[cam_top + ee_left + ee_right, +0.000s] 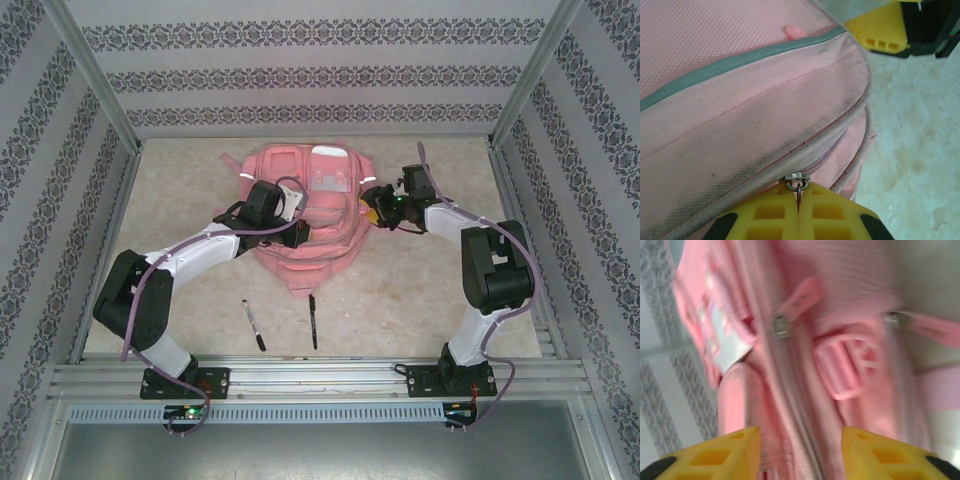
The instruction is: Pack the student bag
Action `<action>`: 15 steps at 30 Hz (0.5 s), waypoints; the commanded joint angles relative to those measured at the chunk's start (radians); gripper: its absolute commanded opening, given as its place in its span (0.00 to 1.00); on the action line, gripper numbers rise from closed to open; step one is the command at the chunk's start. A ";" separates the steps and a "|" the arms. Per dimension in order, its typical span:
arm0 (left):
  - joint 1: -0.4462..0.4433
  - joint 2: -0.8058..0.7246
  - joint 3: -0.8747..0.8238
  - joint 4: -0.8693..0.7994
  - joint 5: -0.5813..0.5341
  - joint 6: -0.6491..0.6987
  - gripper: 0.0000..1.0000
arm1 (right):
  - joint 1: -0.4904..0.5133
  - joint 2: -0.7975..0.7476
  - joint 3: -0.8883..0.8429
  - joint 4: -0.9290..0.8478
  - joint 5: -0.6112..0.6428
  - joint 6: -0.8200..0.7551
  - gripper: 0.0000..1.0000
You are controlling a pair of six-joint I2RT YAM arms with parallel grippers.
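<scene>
A black pen [254,325] and a second pen [312,320] lie on the table [420,290] near the arm bases, just short of the student bag [285,170]. The bag lies flat mid-table between the two arms. The left gripper [798,194] is over the middle of the bag, its yellow fingers [770,215] pressed together, pinching the metal zipper pull [797,181] at the seam. Farther back, at the bag's right edge, the right gripper [801,440] has its fingers [725,450] spread, with one of the bag's zipper tracks running through the gap.
</scene>
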 commanded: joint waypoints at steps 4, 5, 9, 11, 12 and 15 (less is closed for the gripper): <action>-0.051 0.082 0.112 0.080 0.034 -0.054 0.00 | 0.121 -0.193 -0.095 -0.098 0.167 0.121 0.52; -0.054 0.095 0.124 0.076 0.041 -0.052 0.00 | 0.135 -0.198 -0.091 -0.099 0.176 0.126 0.52; -0.067 0.128 0.153 0.088 0.050 -0.047 0.00 | 0.169 -0.201 -0.045 -0.162 0.209 0.149 0.52; -0.068 0.144 0.166 0.087 0.049 -0.035 0.00 | 0.185 -0.206 -0.027 -0.185 0.254 0.138 0.51; -0.067 0.153 0.179 0.076 0.053 -0.025 0.00 | 0.190 -0.198 -0.012 -0.208 0.273 0.137 0.50; -0.067 0.177 0.200 0.065 0.057 -0.020 0.00 | 0.199 -0.160 0.040 -0.268 0.260 0.145 0.48</action>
